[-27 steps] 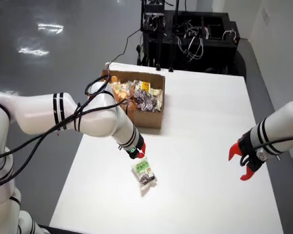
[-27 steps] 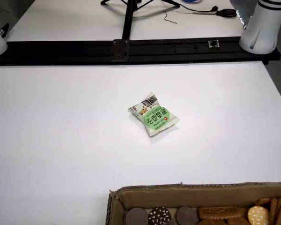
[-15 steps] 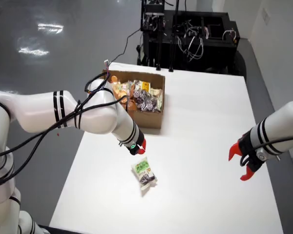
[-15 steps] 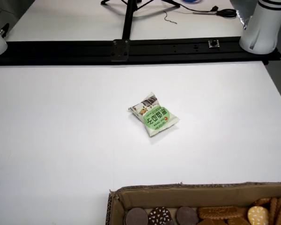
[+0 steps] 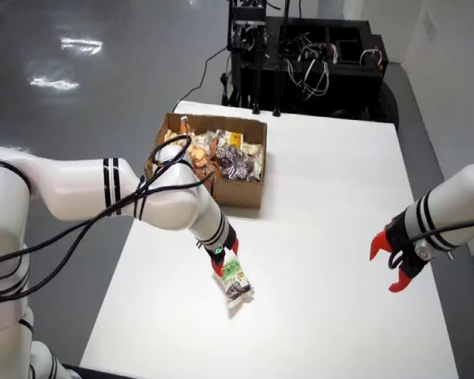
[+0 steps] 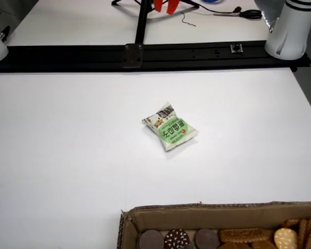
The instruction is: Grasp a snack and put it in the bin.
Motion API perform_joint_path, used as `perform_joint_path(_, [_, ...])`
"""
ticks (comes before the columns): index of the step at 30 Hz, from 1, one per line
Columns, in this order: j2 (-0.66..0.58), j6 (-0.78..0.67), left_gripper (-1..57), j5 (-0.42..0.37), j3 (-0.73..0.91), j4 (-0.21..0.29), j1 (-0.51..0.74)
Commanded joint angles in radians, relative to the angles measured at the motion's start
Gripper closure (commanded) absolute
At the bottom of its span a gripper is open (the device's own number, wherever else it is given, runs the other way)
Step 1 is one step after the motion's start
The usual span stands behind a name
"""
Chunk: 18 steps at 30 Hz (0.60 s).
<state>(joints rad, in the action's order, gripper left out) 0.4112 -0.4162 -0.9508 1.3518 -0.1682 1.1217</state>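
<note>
1. White table [image 5: 340,197] fills most of both views, with grey floor and a black equipment rack in the upper part of the overhead view.
2. The working arm [image 5: 142,197] reaches in from the left of the overhead view. A second arm [image 5: 450,205] sits at the right edge, well apart from everything.
3. The cardboard box [image 5: 237,193], serving as the bin, stands at upper centre of the overhead view and is already crowded with biscuits and packets.
4. The snack [image 6: 171,128], a green-and-white pouch, lies flat and alone at mid-frame in the low view, skewed to the table edges and well apart from the box.
5. The gripper [image 5: 225,259] overlaps the pouch's upper end in the overhead view, yet the low view shows only red tips at the top edge [image 6: 164,5]. It probably hangs above the pouch. It holds nothing, and I cannot tell how wide the fingers stand.
6. To do this well, descend straight, turn the wrist so the fingers straddle the pouch's narrow width, and pinch near its middle, since the puffy film may slip or fold.
</note>
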Motion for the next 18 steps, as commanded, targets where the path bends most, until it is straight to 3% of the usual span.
perform_joint_path(1, [0.029,0.034,25.8,0.046,0.02,0.002,0.005])
perform_joint_path(11, [0.09,0.069,9.7,0.146,0.036,0.0,-0.028])
perform_joint_path(18, [0.131,0.037,2.5,0.191,0.038,-0.013,-0.052])
